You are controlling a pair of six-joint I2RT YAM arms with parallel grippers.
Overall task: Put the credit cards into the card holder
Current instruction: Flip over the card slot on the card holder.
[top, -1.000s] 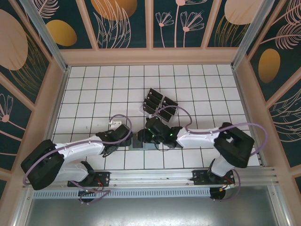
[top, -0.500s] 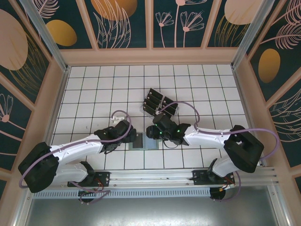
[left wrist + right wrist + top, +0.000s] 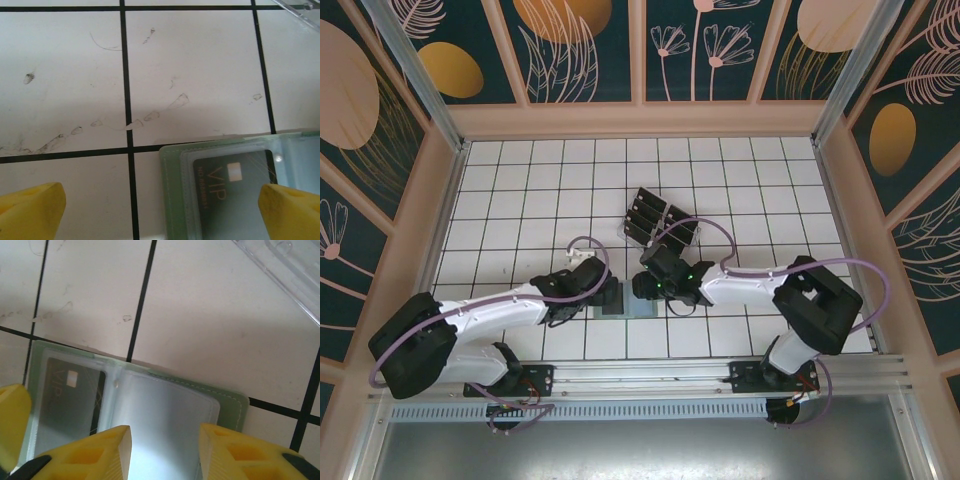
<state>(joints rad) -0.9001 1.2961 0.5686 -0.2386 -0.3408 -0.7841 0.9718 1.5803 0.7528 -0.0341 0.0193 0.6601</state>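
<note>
Two yellow fingertips [image 3: 31, 212] of the left jaws sit at the bottom corners of the left wrist view, spread wide and holding nothing. Between them lie bare table [image 3: 200, 75] and the near corner of the card holder [image 3: 172, 200]. That sage-green holder lies opened flat on the white grid tiles. Its sleeve on this side holds one dark credit card [image 3: 235, 200] with gold "VIP" lettering and a small pale chip, tucked fully inside.

The right jaws are partly parted, their fingertips [image 3: 90, 455] low over the holder's other half, an empty clear pocket [image 3: 165, 410]. Nothing is pinched between them, and whether they touch the plastic cannot be told. A further yellow piece [image 3: 11, 425] shows at the left edge of the right wrist view, just beside the filled sleeve; whose it is cannot be told there.

From above, the two sets of jaws face each other across the holder, near the front edge of the table. The left arm [image 3: 490, 315] reaches in from the left and the right arm [image 3: 750, 285] from the right.

Farther back, apart from the holder, a clear acrylic rack [image 3: 623, 235] stands askew to the grid lines, with more dark credit cards [image 3: 642, 212] set in rows in its slots. Faint scuffs [image 3: 100, 125] mark the tiles ahead of the left jaws.
</note>
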